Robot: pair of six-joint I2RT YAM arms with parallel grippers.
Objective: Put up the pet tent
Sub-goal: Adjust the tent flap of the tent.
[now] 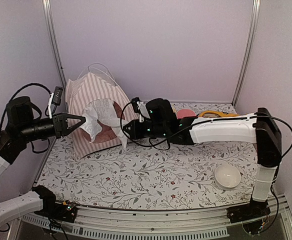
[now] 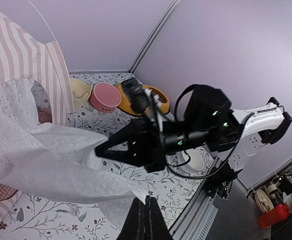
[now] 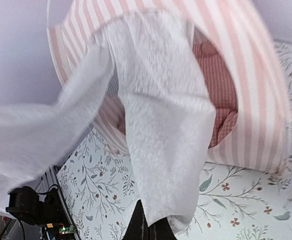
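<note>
The pet tent point(image 1: 85, 92) stands upright in the upper left of the top view, peak up, round door facing lower right. My left pincer point(image 1: 83, 119) and right pincer point(image 1: 123, 131) each pinch its sheer curtain point(image 1: 103, 117).

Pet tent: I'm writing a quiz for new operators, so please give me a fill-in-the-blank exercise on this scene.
1. The tent has pink and ____ stripes.
2. The left jaws and the right jaws are each shut on its sheer ____.
3. Inside it lies a checked ____.
4. The white bowl sits near the ____ arm's base.
Missing words: white; curtain; cushion; right.
</note>
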